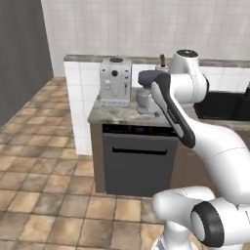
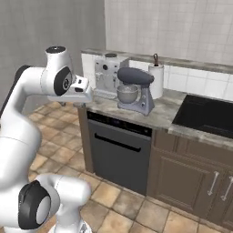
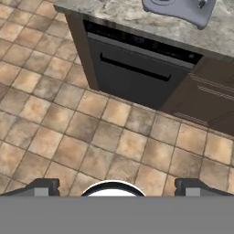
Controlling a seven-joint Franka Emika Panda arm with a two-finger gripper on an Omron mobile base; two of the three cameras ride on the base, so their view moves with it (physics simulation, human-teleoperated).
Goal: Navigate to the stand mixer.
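Note:
The stand mixer stands on the stone counter, just above the dishwasher; it has a dark rounded head, a lavender-grey base and a silver bowl. In the left base view my forearm covers part of the mixer. The hand view catches its flat base at the top edge. My gripper hangs over the tiled floor in front of the counter, facing down, its fingertips far apart and nothing between them. My hand is left of the mixer, at about counter height.
A boxy silver espresso machine sits behind and to the left of the mixer, and a paper towel roll behind and to its right. The dark dishwasher is below the counter, a black sink and brown cabinet doors to the right. Tiled floor lies open to the left.

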